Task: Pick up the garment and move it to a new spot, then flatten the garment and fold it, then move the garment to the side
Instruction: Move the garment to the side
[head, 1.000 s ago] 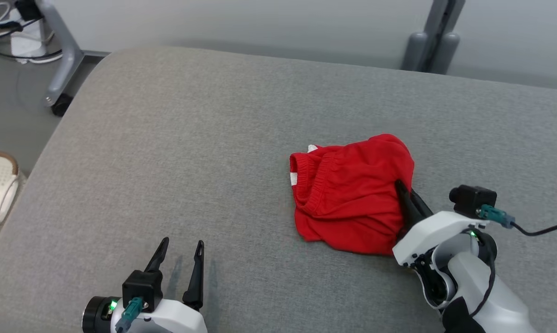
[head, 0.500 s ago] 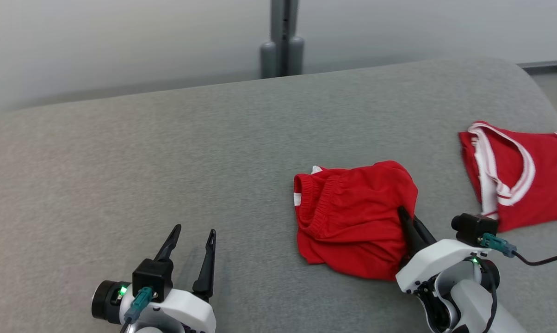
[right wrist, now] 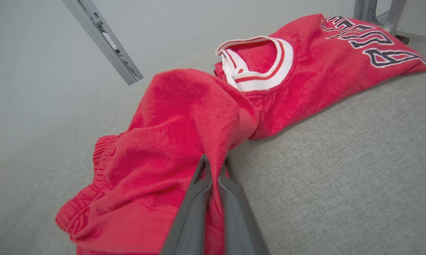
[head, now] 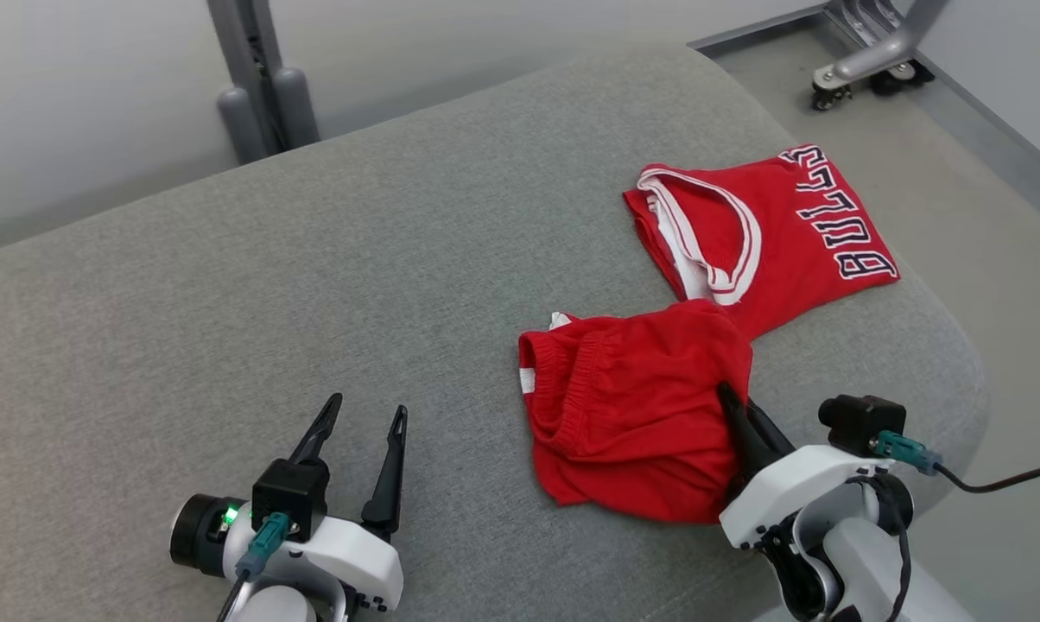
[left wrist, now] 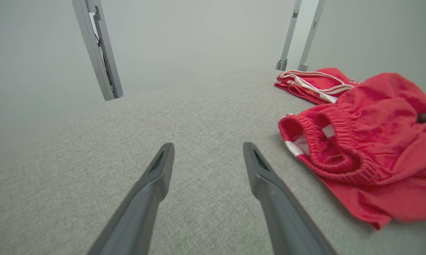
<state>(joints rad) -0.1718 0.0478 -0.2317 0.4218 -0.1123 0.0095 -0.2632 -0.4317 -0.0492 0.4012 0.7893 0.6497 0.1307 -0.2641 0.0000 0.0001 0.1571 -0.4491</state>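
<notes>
Red shorts (head: 632, 406) lie crumpled on the right of the grey cushion (head: 313, 285), far corner overlapping a red jersey (head: 788, 233).
Right hand (head: 732, 402) is clamped on the shorts' near-right edge; left hand (head: 368, 404) has fingers apart, over bare cushion.

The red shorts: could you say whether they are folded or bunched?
Bunched up: the red shorts lie rumpled, waistband gaping, one edge pinched by the right gripper, jaws shut.

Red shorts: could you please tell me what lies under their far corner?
The red shorts lie on the grey cushion; their far corner overlaps a corner of the Bulls jersey. How far the jersey reaches beneath them is hidden.
</notes>
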